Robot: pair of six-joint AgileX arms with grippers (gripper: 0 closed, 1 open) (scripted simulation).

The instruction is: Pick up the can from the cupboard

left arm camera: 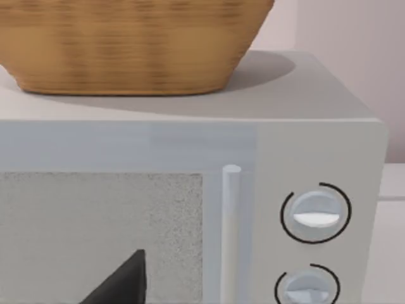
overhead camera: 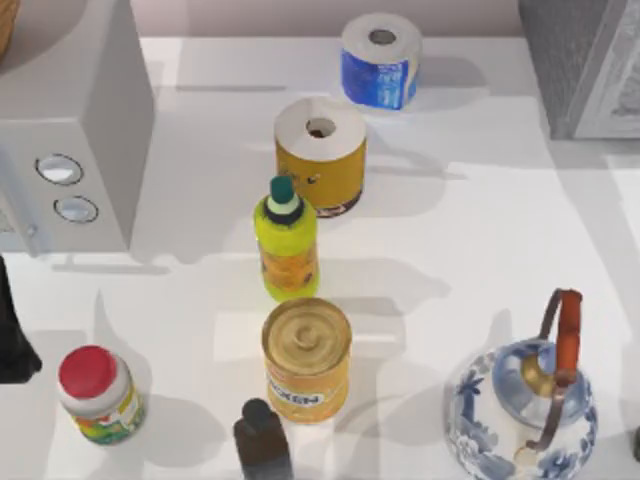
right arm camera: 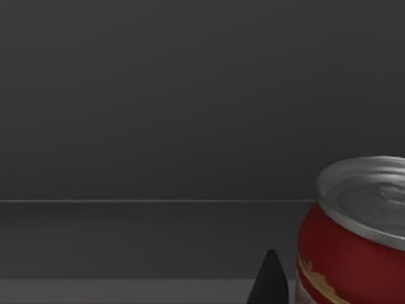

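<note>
The can (right arm camera: 354,240) is red with a silvery round top and stands upright on the dark grey floor inside the cupboard (right arm camera: 190,95). A dark tip of my right gripper (right arm camera: 269,282) shows just beside the can, apart from it by a narrow gap. From above, the cupboard (overhead camera: 575,60) stands at the table's far right corner, speckled dark grey with a white framed panel. My left arm (overhead camera: 12,340) stays at the table's left edge, its gripper (left arm camera: 120,285) facing the pale grey box.
A pale grey box with two dials (overhead camera: 70,120) carries a wicker basket (left arm camera: 126,44). On the table stand a yellow tin (overhead camera: 307,358), a red-lidded jar (overhead camera: 97,393), a yellow bottle (overhead camera: 287,240), two paper rolls (overhead camera: 320,150), a dark bottle (overhead camera: 262,440) and a blue-white teapot (overhead camera: 520,405).
</note>
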